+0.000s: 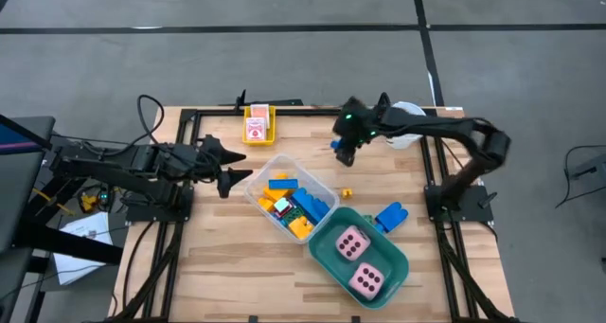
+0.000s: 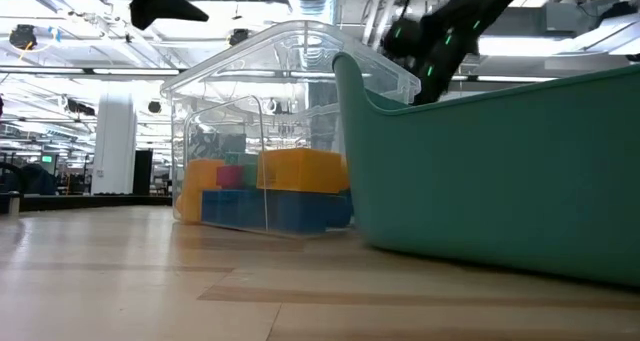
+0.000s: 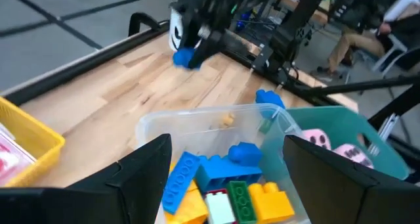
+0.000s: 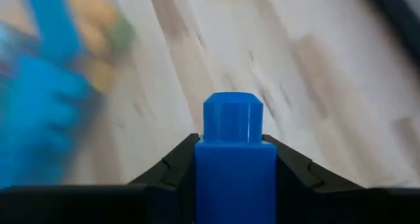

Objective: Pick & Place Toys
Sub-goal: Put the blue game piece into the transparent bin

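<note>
My right gripper hangs over the far middle of the table, shut on a blue brick. The left wrist view shows that brick above the wood. My left gripper stands open just left of a clear box that holds blue, yellow, green and red bricks; its fingers point toward the box with nothing between them. Another blue brick and a small orange piece lie on the table. Two pink dice sit in the teal tub. My right gripper pinches the blue brick by two opposite side walls between its two fingers, with the brick's stud sticking out past the fingertips. The fingers slant down from the table's right and far side. The brick is lifted clear of the table.
A yellow tray with pink-white cards sits at the far edge, left of middle. A white cup stands at the far right behind my right arm. Bare wood lies between the clear box and the far edge, and along the near left.
</note>
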